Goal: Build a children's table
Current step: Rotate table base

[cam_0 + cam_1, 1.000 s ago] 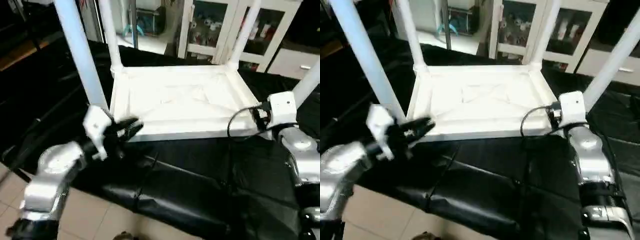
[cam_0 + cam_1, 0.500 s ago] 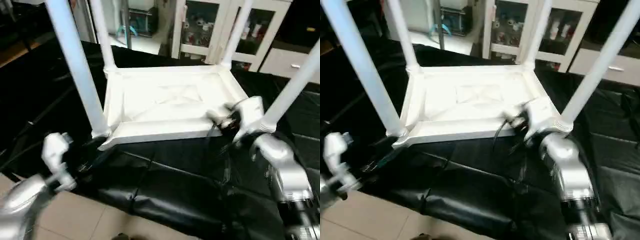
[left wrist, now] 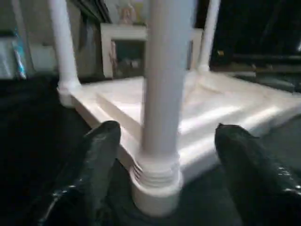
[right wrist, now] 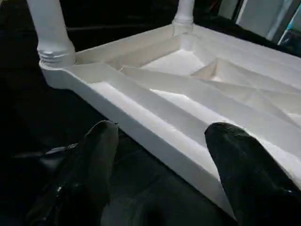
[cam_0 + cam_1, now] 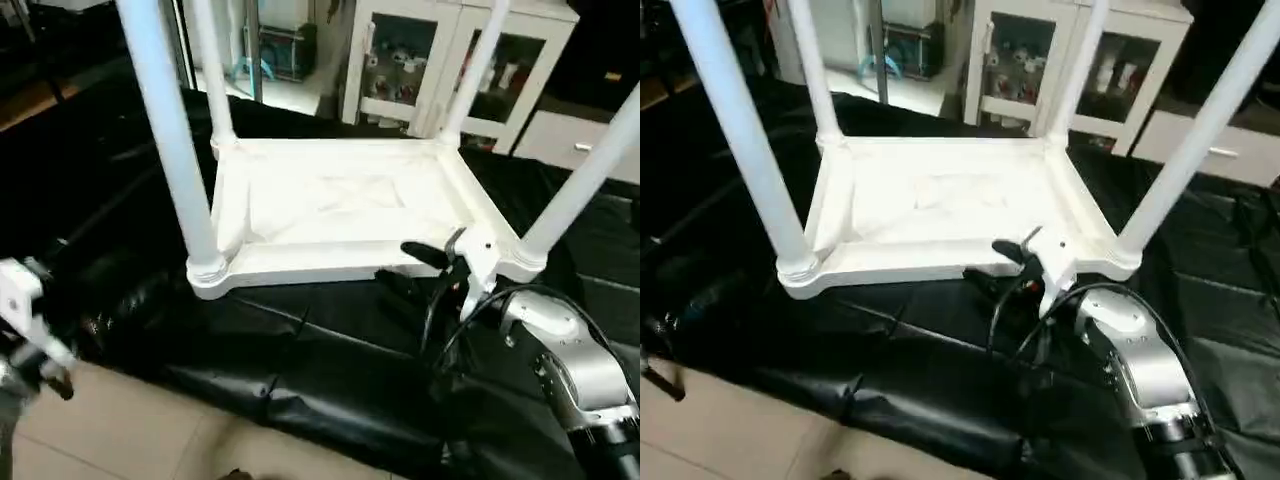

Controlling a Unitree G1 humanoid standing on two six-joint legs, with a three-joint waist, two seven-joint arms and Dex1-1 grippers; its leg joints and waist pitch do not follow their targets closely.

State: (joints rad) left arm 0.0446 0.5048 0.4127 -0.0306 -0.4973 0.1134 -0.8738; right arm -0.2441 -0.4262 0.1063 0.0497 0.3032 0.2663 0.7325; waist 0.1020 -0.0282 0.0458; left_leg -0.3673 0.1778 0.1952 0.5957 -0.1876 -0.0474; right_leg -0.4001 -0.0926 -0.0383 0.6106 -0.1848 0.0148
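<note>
The children's table lies upside down on black sheeting, its white ribbed top (image 5: pixel 340 205) facing up. Several white legs stand in its corner sockets, among them the front-left leg (image 5: pixel 170 130) and the front-right leg (image 5: pixel 585 180). My left gripper (image 3: pixel 169 132) is open and looks at the front-left leg (image 3: pixel 162 94) from a short way off, touching nothing. Its white wrist (image 5: pixel 20 300) sits at the far left edge. My right gripper (image 5: pixel 405 268) is open just in front of the table's front rim (image 4: pixel 155 132), near the front-right corner, and holds nothing.
Black plastic sheeting (image 5: pixel 330 370) covers the work surface and hangs over its front edge above the tiled floor (image 5: pixel 130 430). White glass-door cabinets (image 5: pixel 420 60) stand behind the table. A black cable (image 5: pixel 470 320) loops off my right wrist.
My left gripper has opened and pulled back leftward from the front-left leg. My right gripper has swung left from the front-right corner to the front rim. The camera has shifted too.
</note>
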